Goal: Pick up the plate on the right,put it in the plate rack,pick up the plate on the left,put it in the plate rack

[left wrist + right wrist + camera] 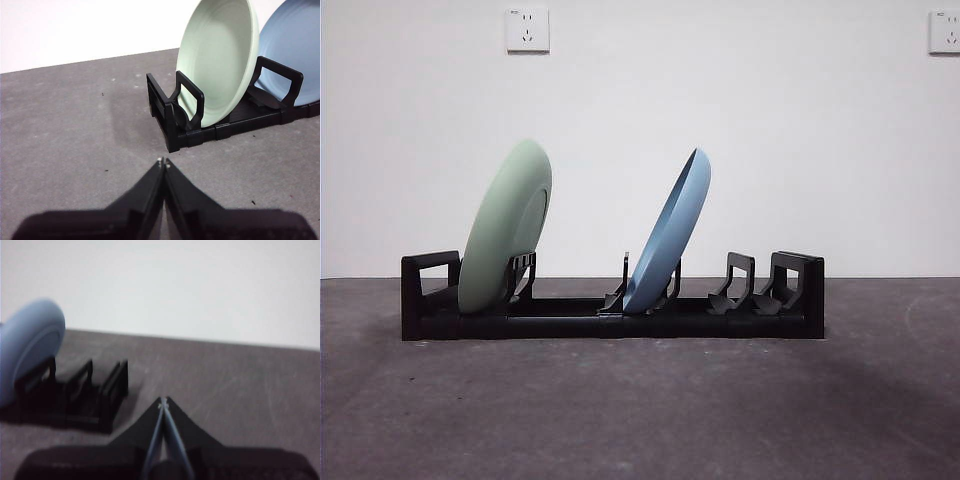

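Black plastic forms the long, low plate rack [612, 308], which is set on the dark grey, felt-like tabletop [640, 410] before a plain white wall [640, 100] fitted with two white sockets [527, 29]. Two plates are already held in it. The pale green round plate [506, 226] is seated in the slot nearest one blocky end, leaning away from that end against a curved divider. The light blue round plate [669, 236] is seated near the middle of the rack, tilted the same way, well apart from the green one. Two pairs of dividers beyond the blue plate are left unfilled.

In the left wrist view, the left end effector [163, 162] is seen with its black jaws pressed together and nothing held between them, poised over bare tabletop just off the rack end that carries the green plate. In the right wrist view, which is blurred, the right end effector [163, 401] is likewise seen with its jaws closed on nothing, near the opposite rack end, with the blue plate visible beyond the vacant dividers.
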{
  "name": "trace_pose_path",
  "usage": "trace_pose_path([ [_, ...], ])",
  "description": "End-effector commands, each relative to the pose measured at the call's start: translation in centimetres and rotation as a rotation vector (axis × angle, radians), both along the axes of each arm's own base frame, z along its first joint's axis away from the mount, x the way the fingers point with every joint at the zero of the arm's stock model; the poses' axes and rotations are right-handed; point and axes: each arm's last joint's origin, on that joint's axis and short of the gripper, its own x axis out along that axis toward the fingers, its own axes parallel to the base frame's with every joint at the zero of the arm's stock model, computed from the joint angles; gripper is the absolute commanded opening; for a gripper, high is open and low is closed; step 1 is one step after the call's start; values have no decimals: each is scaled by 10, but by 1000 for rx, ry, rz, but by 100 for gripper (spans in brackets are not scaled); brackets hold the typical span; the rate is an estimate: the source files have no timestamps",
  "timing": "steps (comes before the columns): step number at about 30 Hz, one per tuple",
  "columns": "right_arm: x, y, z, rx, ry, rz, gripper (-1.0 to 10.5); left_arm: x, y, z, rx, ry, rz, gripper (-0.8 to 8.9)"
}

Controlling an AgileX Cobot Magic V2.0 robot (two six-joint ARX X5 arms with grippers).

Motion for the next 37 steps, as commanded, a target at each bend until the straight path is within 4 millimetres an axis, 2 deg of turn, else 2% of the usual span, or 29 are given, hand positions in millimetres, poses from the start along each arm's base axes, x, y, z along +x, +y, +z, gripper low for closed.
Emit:
trace_pose_path([
  [1,1,0,-14,51,24,-4,3,1,0,-4,-7,10,1,-3],
  [8,-1,0,-27,84,109,-7,3,1,0,-4,-7,10,1,-3],
  [12,-2,0,-33,178,192,-20,3,1,0,-4,-7,10,1,-3],
  [37,-1,0,-34,196,215,-32,3,1,0,-4,-7,10,1,-3],
])
